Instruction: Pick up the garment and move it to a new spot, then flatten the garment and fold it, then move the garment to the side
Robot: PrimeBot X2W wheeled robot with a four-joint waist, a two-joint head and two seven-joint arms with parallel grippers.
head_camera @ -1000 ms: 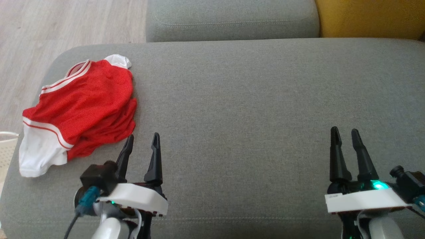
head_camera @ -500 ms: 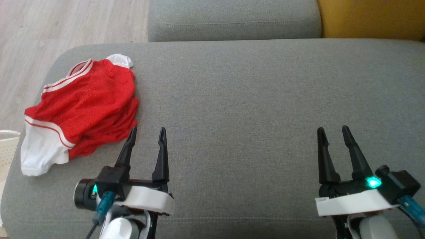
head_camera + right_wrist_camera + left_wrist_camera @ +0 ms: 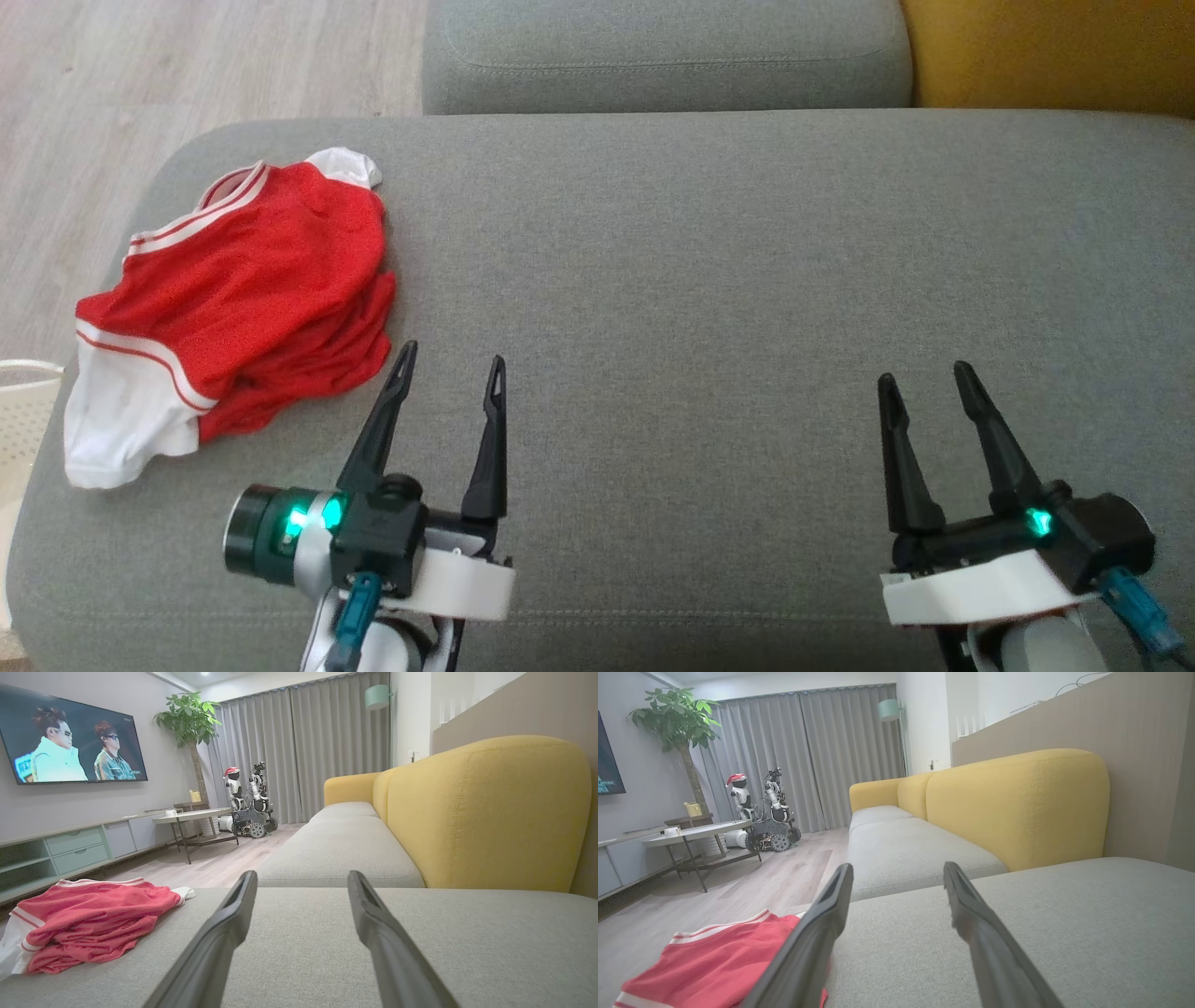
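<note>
While the garment lies bunched at the sofa cushion's left end, left end effector hovers just beside it, spread and empty, likely staged for pickup; right end effector, also spread and empty, sits well apart.

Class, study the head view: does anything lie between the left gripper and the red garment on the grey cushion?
Nothing visible does. The left gripper, jaws open, is close beside the near right edge of the garment, and only bare grey cushion shows in the narrow gap between them.
</note>
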